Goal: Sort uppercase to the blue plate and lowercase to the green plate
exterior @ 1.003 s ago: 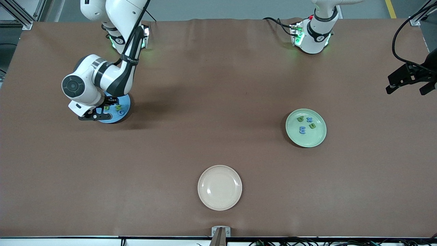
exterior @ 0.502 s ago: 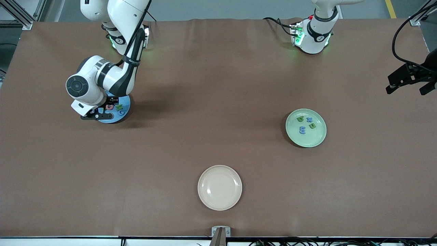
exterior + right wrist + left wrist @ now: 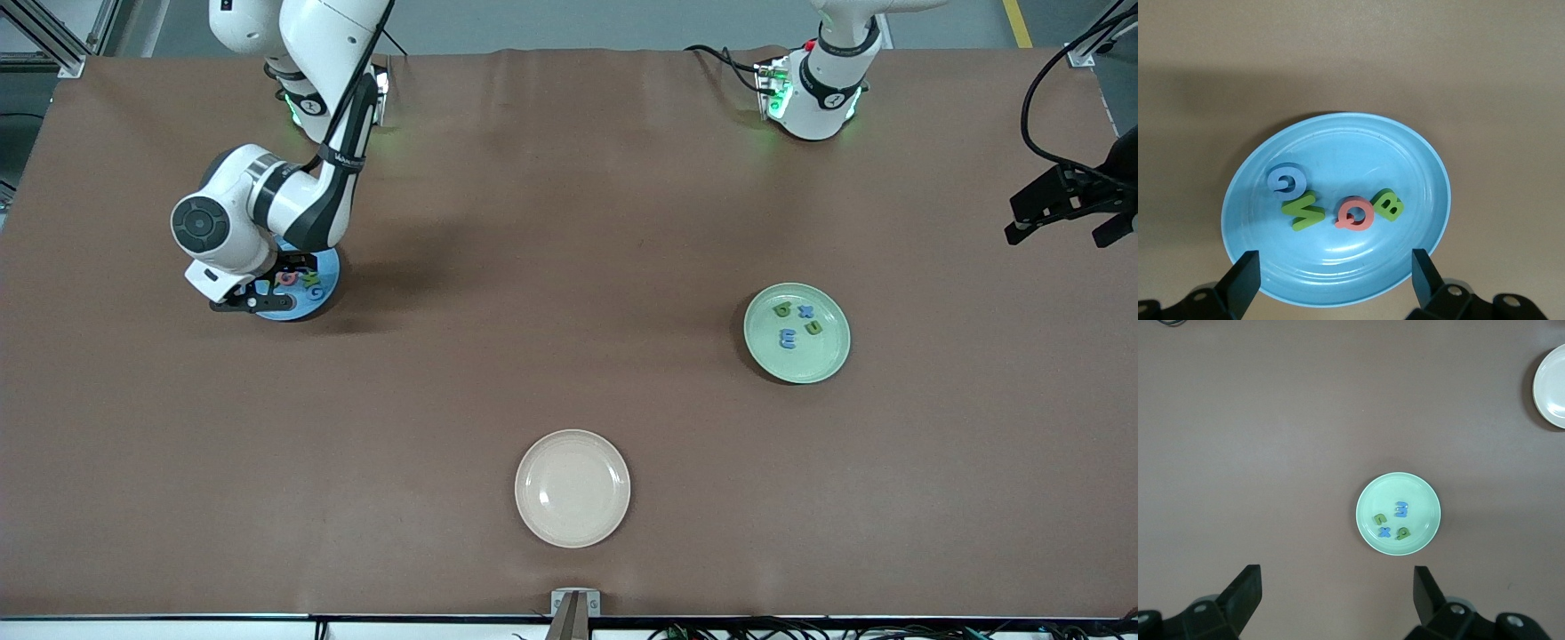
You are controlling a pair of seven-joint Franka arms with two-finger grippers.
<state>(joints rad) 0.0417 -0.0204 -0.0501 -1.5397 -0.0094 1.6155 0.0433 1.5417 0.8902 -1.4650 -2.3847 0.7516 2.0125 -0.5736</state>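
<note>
Uppercase letters lie together in the blue plate, which sits on the brown bench toward the right arm's end: blue G, green N, pink-red Q and green B, the last two touching. Right hand hangs just over this plate, fingers spread wide and holding nothing; in the front view the right arm covers much of the plate.

Lowercase letters rest in the green plate, toward the left arm's end: green g, blue x, green u and blue E-like m. The wrist view shows the same four grouped off-centre in the plate.

Left hand waits high above the bench, fingers wide apart and empty; it appears at the front view's edge.

Cream plate lies nearest the front camera, between the two ends.
</note>
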